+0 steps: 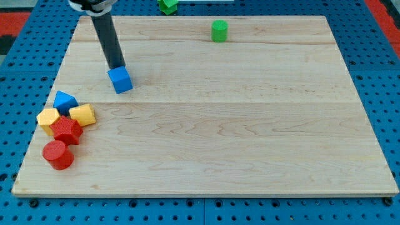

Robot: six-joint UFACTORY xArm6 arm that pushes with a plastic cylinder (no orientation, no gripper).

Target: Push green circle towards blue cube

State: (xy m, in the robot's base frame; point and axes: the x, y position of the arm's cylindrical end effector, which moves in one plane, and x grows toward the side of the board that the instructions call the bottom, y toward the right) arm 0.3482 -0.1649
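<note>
At the wooden desk's [250,156] left edge, a red cylinder [57,154], ridged red block [67,130], two yellow blocks [47,118] [83,114] and a blue block [64,101] huddle together. My tip [116,67], a bare rod holding nothing, seems to touch the blue cube [120,79] from above. The green circle [219,30] sits well apart, up right; another green block [167,5] sits at the top edge.

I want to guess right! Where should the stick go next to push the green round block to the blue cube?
Probably I should lift away from the blue cube and move my tip to the view's right, past the green circle. My tip now sits at the cube's top edge, far from the circle. Pushing from the circle's right side would send it left and down toward the cube.
</note>
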